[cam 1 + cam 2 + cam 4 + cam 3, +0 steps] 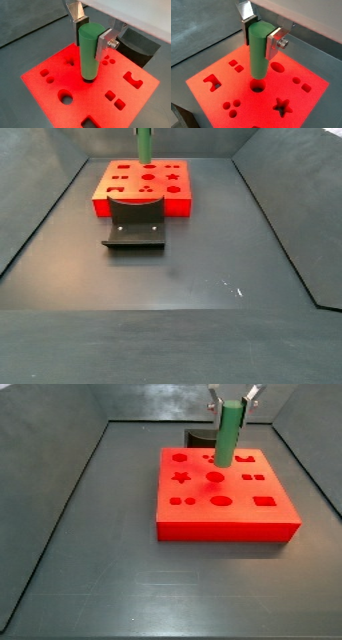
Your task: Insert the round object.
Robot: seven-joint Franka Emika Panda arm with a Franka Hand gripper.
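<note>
My gripper (pixel 92 35) is shut on the round object (pixel 89 52), a smooth green cylinder, and holds it upright by its upper end; both show in both wrist views (pixel 261 35) (pixel 258 52). The red block (pixel 241 95) with shaped holes lies under it. The cylinder's lower end hangs close above the block's top, over a round hole (pixel 258 87). In a side view the cylinder (pixel 229 432) stands over the back part of the block (pixel 227 524), with the gripper (pixel 230 402) at the frame's top. In a side view only the cylinder (pixel 143 143) shows; the gripper is cut off.
A dark grey curved holder (pixel 135 228) stands on the floor against one side of the red block (pixel 144 198); it also shows in a wrist view (pixel 140 45) and a side view (pixel 201 434). Grey walls ring the dark floor (pixel 120 584).
</note>
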